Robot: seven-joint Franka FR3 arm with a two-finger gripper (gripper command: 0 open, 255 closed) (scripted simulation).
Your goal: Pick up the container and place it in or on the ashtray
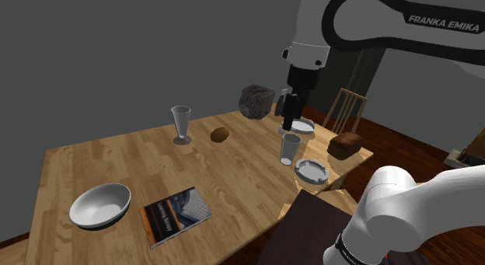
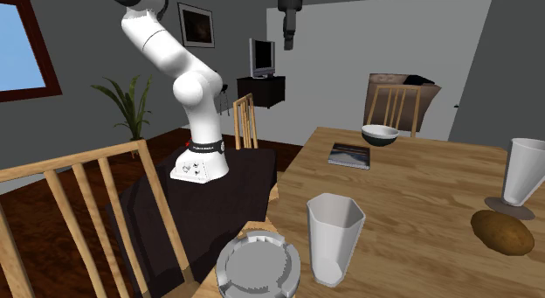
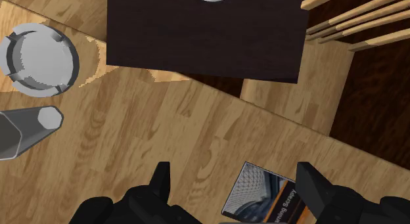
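The black claw (image 3: 233,171) hangs wide open and empty above the wooden table (image 1: 116,158). A pale grey faceted tumbler (image 1: 291,149) stands upright near the table's edge by the dark stand (image 1: 305,226), just beside the round grey notched ashtray (image 1: 312,171). It looks light, stiff and slick, so I'd pinch opposite flat walls just below the rim.

A home's living-dining room: wooden table (image 2: 419,196), chairs (image 2: 79,162), television (image 2: 261,56), potted plant (image 2: 131,104) (framed picture (image 2: 197,25) too).

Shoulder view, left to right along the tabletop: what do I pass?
White bowl → stemmed glass → small brown lump → dark rock-like block → pale container → ashtray → brown loaf. The book is left out because it lies straight in front of the glass.
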